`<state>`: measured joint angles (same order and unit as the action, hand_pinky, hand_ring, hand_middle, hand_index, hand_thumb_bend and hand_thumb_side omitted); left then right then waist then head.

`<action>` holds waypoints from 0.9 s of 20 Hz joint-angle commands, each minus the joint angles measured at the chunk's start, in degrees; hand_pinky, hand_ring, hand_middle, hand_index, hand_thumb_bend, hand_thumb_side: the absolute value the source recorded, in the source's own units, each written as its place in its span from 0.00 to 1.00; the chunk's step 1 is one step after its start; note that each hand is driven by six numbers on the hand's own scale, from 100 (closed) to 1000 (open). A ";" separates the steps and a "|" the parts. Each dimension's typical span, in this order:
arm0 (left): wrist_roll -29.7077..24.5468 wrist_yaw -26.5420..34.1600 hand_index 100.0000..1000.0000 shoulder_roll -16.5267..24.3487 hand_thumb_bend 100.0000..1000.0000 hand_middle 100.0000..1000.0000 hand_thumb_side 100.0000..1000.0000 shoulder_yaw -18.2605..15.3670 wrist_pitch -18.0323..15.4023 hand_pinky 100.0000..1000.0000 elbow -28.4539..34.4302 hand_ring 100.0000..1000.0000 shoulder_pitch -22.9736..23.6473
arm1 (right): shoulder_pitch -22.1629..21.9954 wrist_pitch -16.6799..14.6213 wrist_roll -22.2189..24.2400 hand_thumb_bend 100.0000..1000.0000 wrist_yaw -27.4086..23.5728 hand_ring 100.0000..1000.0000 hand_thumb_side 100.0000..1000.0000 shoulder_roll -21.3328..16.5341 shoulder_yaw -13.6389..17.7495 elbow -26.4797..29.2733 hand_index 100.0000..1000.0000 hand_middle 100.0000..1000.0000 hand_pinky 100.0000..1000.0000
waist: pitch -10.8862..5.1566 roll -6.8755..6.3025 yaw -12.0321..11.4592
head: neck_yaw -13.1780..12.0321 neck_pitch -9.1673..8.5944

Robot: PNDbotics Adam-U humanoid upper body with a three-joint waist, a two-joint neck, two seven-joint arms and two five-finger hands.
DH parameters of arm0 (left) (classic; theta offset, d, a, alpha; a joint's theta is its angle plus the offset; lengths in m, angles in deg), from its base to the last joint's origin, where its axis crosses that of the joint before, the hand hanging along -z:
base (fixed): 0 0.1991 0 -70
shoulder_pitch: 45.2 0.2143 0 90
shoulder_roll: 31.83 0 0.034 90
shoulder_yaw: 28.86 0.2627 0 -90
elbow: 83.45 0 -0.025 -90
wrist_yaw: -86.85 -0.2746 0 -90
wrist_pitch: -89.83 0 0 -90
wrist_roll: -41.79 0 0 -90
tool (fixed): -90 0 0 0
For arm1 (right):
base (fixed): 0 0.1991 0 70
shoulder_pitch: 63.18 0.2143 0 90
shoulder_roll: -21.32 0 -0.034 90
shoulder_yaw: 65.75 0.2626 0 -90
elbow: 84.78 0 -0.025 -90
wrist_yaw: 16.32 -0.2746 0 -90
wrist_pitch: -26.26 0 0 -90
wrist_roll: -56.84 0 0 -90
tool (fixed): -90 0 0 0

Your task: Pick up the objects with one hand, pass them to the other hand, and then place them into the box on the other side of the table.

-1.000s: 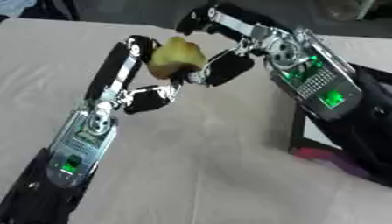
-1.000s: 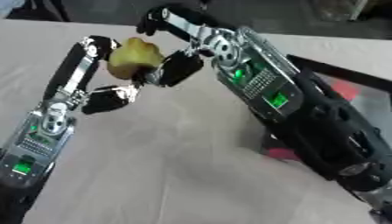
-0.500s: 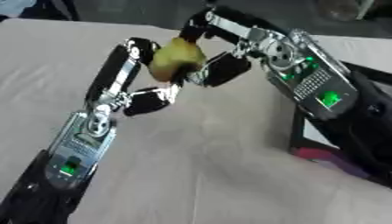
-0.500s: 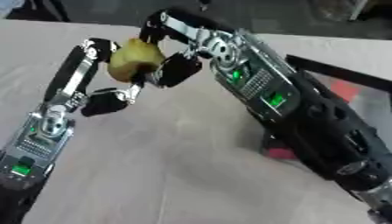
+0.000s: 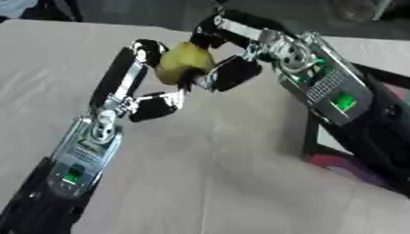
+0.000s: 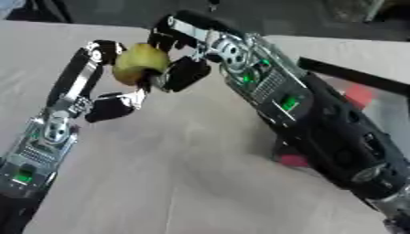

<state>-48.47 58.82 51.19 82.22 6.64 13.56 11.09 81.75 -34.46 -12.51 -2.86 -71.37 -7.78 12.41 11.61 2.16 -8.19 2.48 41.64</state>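
1. Left eye view showed a yellow-green fruit (image 5: 184,64) held up above the surface (image 5: 208,183), far of centre, between both robot hands.
2. Left robot hand (image 5: 152,98) reached up from the near left; one finger rose along the fruit's left side and a thumb sat below, curled round it, so this hand was grasping the fruit.
3. Right robot hand (image 5: 228,73) came in from the far right; its fingers wrapped over the top and right side of the fruit, so it too was clasped on it.
4. Judgement: the fruit was held mid-air between the two so it could pass from one hand to the other without touching the surface. Which hand was giving could not be told from this moment alone.
5. Box (image 6: 352,75), dark-framed with a red patch inside, stood on the right side of the surface, largely hidden behind the right arm.
6. Judgement: handover step in hand, placing not yet done. Risk: the fruit slipping if one hand let go before the other had it seated.
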 commanded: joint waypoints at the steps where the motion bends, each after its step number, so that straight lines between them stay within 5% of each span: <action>1: -0.12 -0.83 0.70 0.12 0.05 0.56 0.00 0.08 0.92 0.64 0.27 0.57 -0.51 | 0.90 0.20 0.06 0.11 -0.71 0.74 0.00 -1.18 0.89 2.01 0.51 0.39 0.83 | -1.78 0.24 0.14 | 0.07 -0.58; 3: 0.11 -1.28 0.75 0.16 0.21 0.60 0.14 -0.08 1.45 0.66 0.02 0.60 -0.38 | 0.73 0.51 0.38 0.11 -0.81 0.74 0.00 -1.56 1.15 2.79 0.51 0.39 0.83 | -1.83 0.20 0.28 | 0.02 -0.54; 7: 1.07 -2.07 0.79 0.36 0.37 0.63 0.30 -0.46 2.25 0.67 -0.16 0.62 -0.06 | 0.21 1.36 1.10 0.11 -1.37 0.73 0.00 -2.49 1.70 4.53 0.50 0.39 0.83 | -1.93 0.10 0.60 | -0.14 -0.40; 18: 2.32 -2.56 0.81 2.34 0.48 0.65 0.36 -1.24 2.47 0.67 0.55 0.64 1.93 | -2.25 3.32 0.71 0.10 -3.89 0.74 0.00 -6.30 4.51 8.84 0.51 0.39 0.83 | -2.16 -0.26 1.84 | -0.78 -0.06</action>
<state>-46.37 56.46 52.26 81.73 9.15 12.80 13.54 78.71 -31.38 -11.59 -6.24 -75.89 -4.52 19.77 11.61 2.14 -6.33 1.91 41.67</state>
